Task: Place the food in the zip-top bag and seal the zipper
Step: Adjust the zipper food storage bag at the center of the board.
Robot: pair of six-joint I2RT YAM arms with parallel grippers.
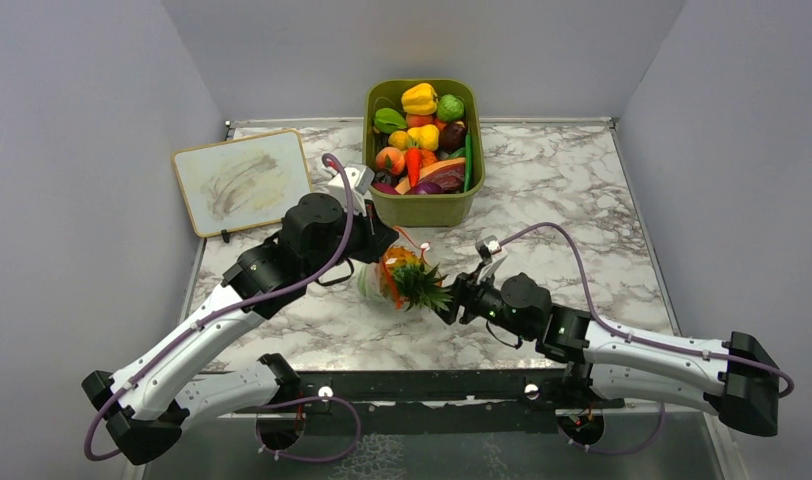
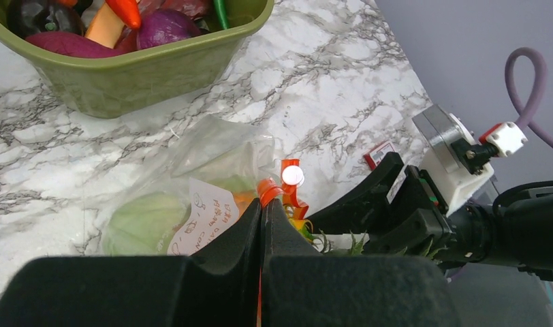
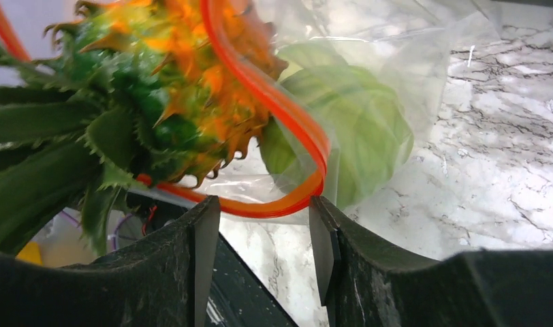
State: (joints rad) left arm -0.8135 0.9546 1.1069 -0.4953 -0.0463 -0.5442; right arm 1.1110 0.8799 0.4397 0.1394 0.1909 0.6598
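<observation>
The clear zip-top bag is held up off the table's middle, with a white label. My left gripper is shut on the orange-red zipper at the bag's mouth. A light-green cabbage ball lies inside the bag and also shows in the right wrist view. The orange bumpy fruit with green leafy top sits in the mouth, its leaves sticking out. My right gripper is open, its fingers just below the zipper loop. The round orange-peach fruit is in the green bin.
An olive-green bin full of toy produce stands at the back centre, also seen in the left wrist view. A small whiteboard lies at the back left. Grey walls enclose the marble table.
</observation>
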